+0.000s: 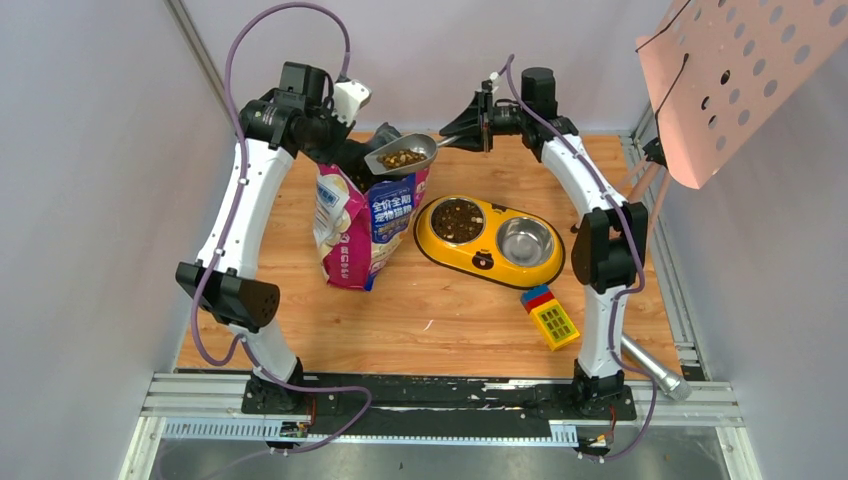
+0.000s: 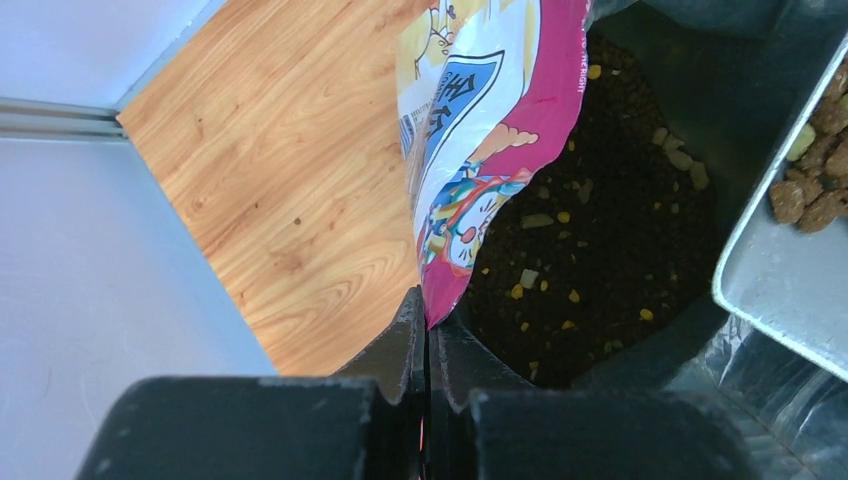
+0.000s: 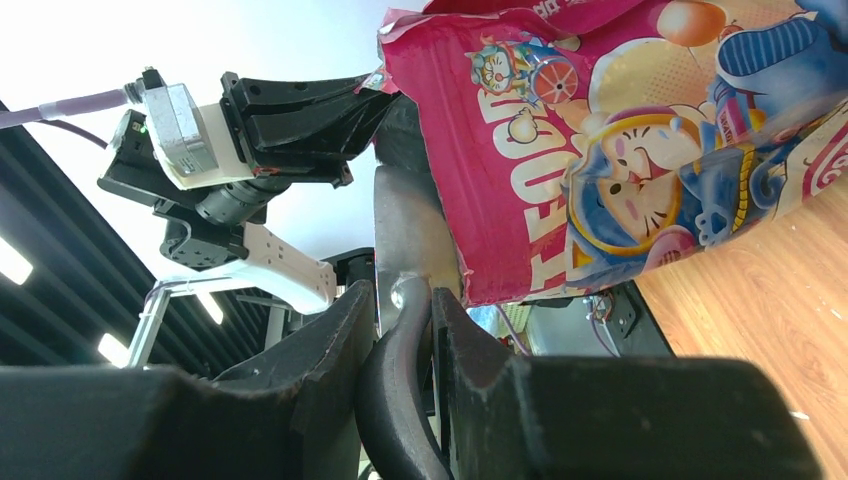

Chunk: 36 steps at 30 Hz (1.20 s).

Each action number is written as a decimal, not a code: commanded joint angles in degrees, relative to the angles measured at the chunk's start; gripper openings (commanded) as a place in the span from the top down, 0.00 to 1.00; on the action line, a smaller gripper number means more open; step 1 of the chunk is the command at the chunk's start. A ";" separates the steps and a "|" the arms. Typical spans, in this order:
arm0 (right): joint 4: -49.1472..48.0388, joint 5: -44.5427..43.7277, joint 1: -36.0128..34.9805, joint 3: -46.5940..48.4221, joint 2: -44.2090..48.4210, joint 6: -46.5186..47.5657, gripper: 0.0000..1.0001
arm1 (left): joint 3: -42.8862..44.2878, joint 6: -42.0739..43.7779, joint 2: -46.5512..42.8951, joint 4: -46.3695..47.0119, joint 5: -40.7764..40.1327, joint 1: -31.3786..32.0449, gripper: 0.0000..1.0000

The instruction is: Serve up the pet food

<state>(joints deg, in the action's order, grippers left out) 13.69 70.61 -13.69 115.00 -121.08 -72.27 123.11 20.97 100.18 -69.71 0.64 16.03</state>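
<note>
Wooden tabletop (image 1: 430, 320), lilac walls (image 1: 90, 150), scooped pet food (image 1: 402, 157)

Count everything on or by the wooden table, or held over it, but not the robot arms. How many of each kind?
Food bag: 1
Metal scoop: 1
Yellow feeder: 1
Colourful toy block: 1
Silver cylinder: 1
Pink perforated board: 1
Total: 6

Bright, even light on the desk (image 1: 430, 320); pet food (image 2: 600, 250) dim inside the bag (image 2: 500, 150); right wrist background washed out.
</note>
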 commanded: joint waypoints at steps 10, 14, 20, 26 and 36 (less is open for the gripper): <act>0.82 3.21 7.62 -10.43 13.87 7.50 1.00 | -6.96 5.70 -9.97 15.15 -4.19 -1.27 1.00; 2.01 3.23 9.54 -13.77 15.98 9.62 1.00 | -7.52 5.49 -10.52 14.71 -3.70 -2.13 1.00; 3.26 3.13 12.93 -22.34 18.67 12.83 1.00 | -7.92 5.56 -11.32 13.86 -3.06 -2.75 1.00; 3.91 3.20 17.31 -26.58 18.98 17.04 1.00 | -8.75 5.49 -11.73 13.62 -2.85 -3.13 1.00; 3.93 4.10 21.07 -34.33 20.68 23.74 1.00 | -9.26 5.62 -11.80 13.87 -1.90 -3.72 1.00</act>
<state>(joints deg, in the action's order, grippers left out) 18.39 72.49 6.76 82.72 -104.86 -52.56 112.03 24.71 93.58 -62.30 -1.43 12.95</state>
